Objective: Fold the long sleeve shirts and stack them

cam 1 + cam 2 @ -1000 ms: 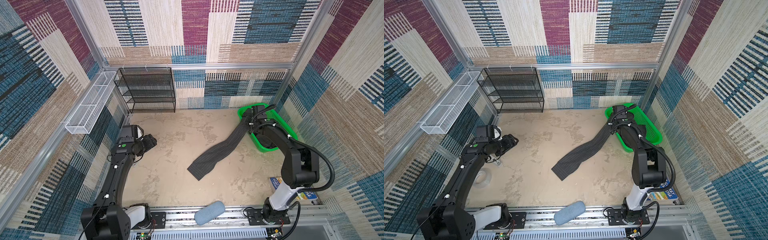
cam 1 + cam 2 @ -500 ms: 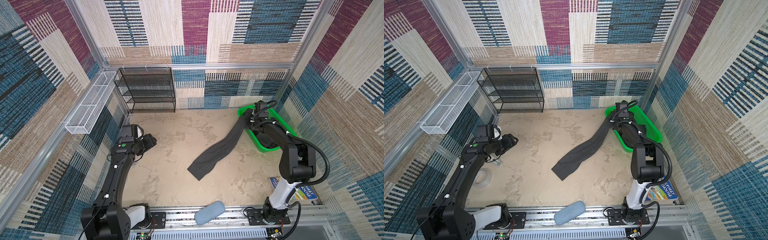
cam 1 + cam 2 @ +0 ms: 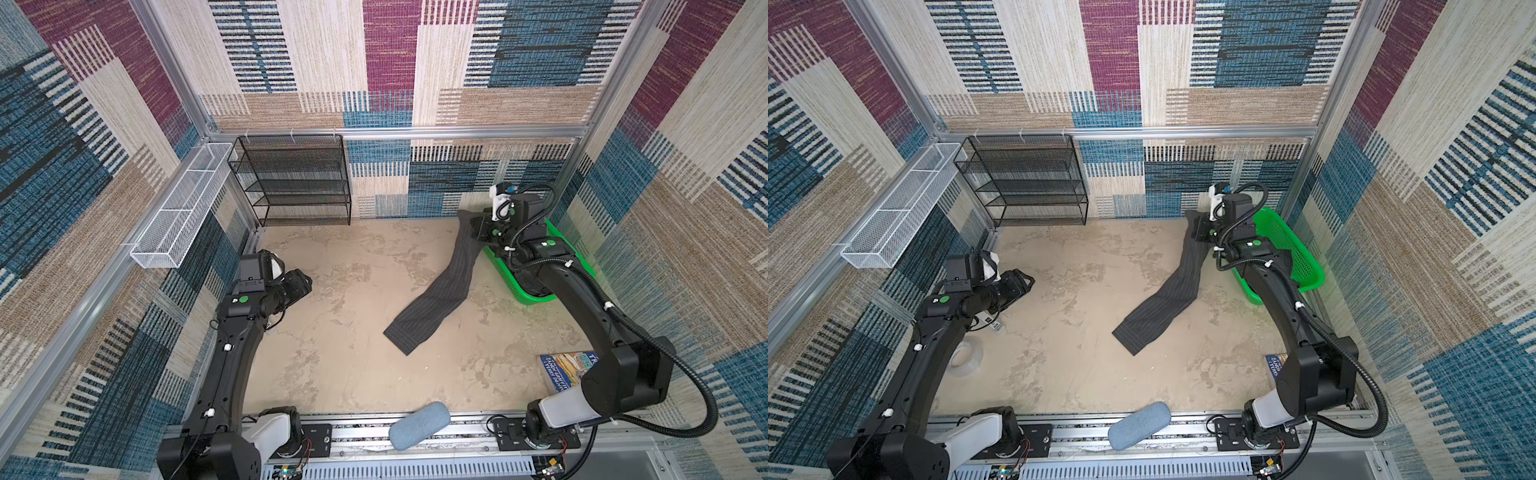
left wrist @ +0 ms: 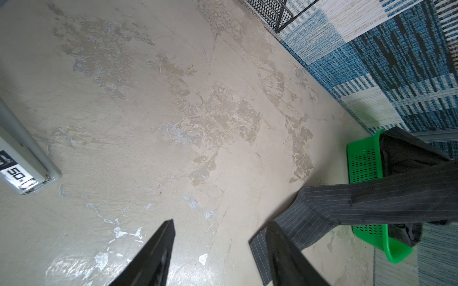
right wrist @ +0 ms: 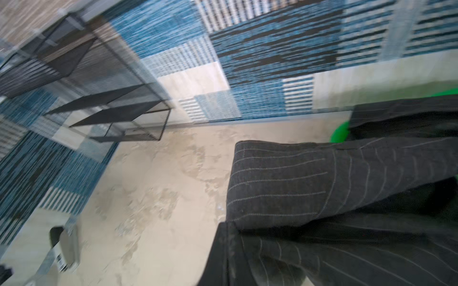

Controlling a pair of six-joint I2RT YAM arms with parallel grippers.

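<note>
- At the right of both top views, the right gripper (image 3: 477,227) hangs over the left rim of the green basket (image 3: 536,298). Its jaws are closed on the upper end of the shirt (image 3: 436,299).
- From that hold the shirt runs down as one long, dark, pinstriped band that slopes toward the middle of the frame. Its lower end lies flat on the worktop (image 3: 332,365), well apart from the basket.
- In the left wrist view, more dark cloth sits bunched inside the basket. Whether the band is a sleeve or a folded-over body cannot be told.
- At the left of the frame, the left gripper (image 3: 302,283) hovers over bare worktop. Its jaws are parted and empty, well apart from the shirt.
- The shirt looks light and limp, a thin woven cloth with no stiffness. It will likely sag, twist and trail behind a single hold, and drag on the rough worktop may bunch it.
- It is not fragile, though the perforated basket wall could catch the cloth as it comes out.
- A firm pinch on an edge or seam, such as a shoulder, cuff or hem corner, should hold better than a grab at the loose middle.
- The free lower end on the worktop looks like the natural second hold for the left gripper, so that the cloth can be spread flat for folding.
</note>
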